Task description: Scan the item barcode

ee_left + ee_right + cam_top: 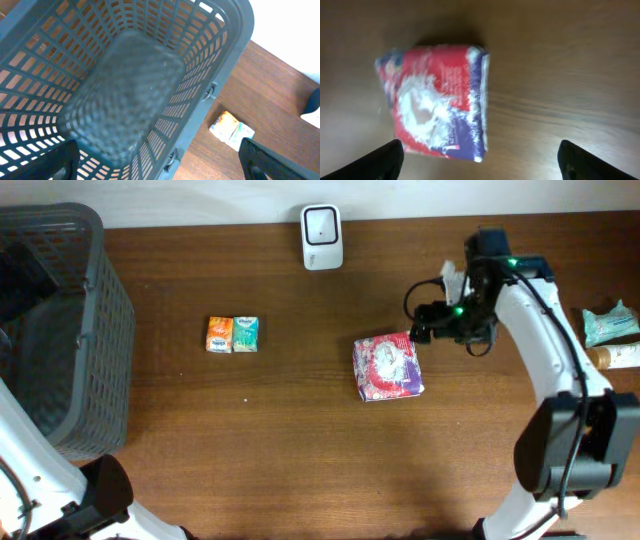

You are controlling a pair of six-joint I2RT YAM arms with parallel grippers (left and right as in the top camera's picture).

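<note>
The item, a red and purple soft pack (388, 367), lies flat on the wooden table right of centre. No barcode shows on its visible faces. My right gripper (419, 333) hovers just above the pack's upper right corner. In the right wrist view the pack (435, 100) is blurred on the wood, and the right gripper (480, 167) is open with only table between its dark fingertips (385, 160). The white scanner (322, 237) stands at the table's far edge. My left gripper (160, 167) is open above the grey basket (125, 90), holding nothing.
The grey basket (60, 330) fills the left end of the table. Two small packs, orange and teal (232, 335), lie side by side left of centre, also seen past the basket rim as small packs (231, 131). A teal packet (610, 323) and a bottle (618, 357) sit at the right edge.
</note>
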